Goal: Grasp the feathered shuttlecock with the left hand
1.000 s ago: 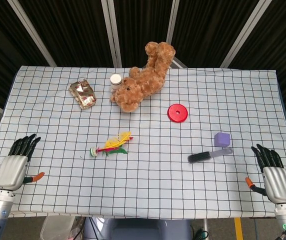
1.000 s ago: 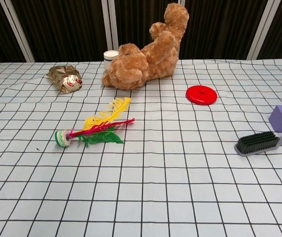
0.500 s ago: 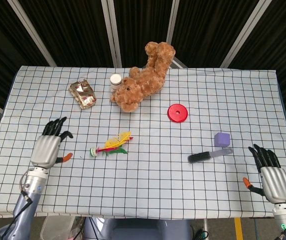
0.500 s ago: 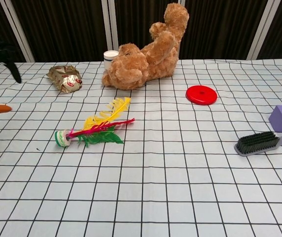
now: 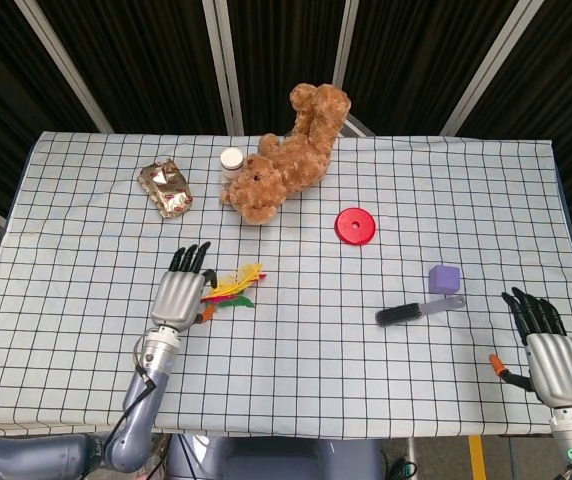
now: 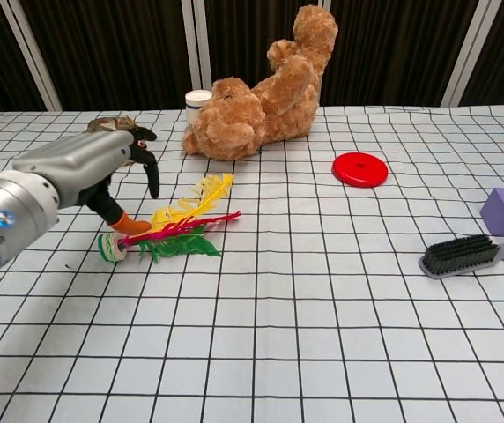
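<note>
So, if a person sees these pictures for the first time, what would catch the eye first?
Probably the big brown teddy bear lying at the far edge of the checked table, next to a small white jar. Then the left hand, open above the base of the colourful shuttlecock near the middle. The red disc right of the bear also stands out.

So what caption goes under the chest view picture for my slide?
Left hand open above the shuttlecock, with the teddy bear lying behind.
</note>
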Controlling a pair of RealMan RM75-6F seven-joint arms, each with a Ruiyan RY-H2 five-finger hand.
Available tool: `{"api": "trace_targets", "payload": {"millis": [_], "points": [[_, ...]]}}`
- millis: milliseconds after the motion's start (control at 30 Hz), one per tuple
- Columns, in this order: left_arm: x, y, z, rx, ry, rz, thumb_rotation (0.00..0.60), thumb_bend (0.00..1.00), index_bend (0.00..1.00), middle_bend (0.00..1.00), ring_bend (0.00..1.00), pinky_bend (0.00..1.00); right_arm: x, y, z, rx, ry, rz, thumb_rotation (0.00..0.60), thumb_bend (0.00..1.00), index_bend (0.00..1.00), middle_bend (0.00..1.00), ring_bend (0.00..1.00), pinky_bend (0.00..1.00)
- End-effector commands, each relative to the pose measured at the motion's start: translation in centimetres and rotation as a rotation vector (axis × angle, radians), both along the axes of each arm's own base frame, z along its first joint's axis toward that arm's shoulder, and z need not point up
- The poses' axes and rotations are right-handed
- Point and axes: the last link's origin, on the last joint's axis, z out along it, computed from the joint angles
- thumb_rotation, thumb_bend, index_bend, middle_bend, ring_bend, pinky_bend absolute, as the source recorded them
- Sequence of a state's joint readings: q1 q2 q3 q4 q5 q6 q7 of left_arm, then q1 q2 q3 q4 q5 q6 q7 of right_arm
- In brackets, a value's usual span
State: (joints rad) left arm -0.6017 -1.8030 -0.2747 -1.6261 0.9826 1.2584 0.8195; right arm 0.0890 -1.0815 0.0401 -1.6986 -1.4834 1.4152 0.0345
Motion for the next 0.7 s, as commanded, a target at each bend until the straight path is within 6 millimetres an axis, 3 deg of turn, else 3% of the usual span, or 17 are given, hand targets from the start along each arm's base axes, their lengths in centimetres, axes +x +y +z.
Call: {"api": "trace_targets", "payload": {"millis": [33,467,700], "points": [[0.8,0.5,-1.4,0.020,0.033,-0.006,0.600,0.36,0.47,0.00,0.00,0.00,0.0,0.0,0.1,-0.006,-0.005,0.001,0.600,0.34,0.00,0.00,0.00,0.00],[1.8,0.9,-3.5,0.021,0.031,-0.020,0.600,0.36,0.48,0.00,0.00,0.00,0.1,0.1,0.2,-0.004,-0.023,0.008,0.600,0.34,0.00,0.00,0.00,0.00],[1.8,1.1,-4.0,0.019,0.035,-0.011,0.600,0.40,0.50,0.00,0.00,0.00,0.2,0.1,0.1,-0.002,-0.026,0.010,0.600,0.34,0.00,0.00,0.00,0.00]]}}
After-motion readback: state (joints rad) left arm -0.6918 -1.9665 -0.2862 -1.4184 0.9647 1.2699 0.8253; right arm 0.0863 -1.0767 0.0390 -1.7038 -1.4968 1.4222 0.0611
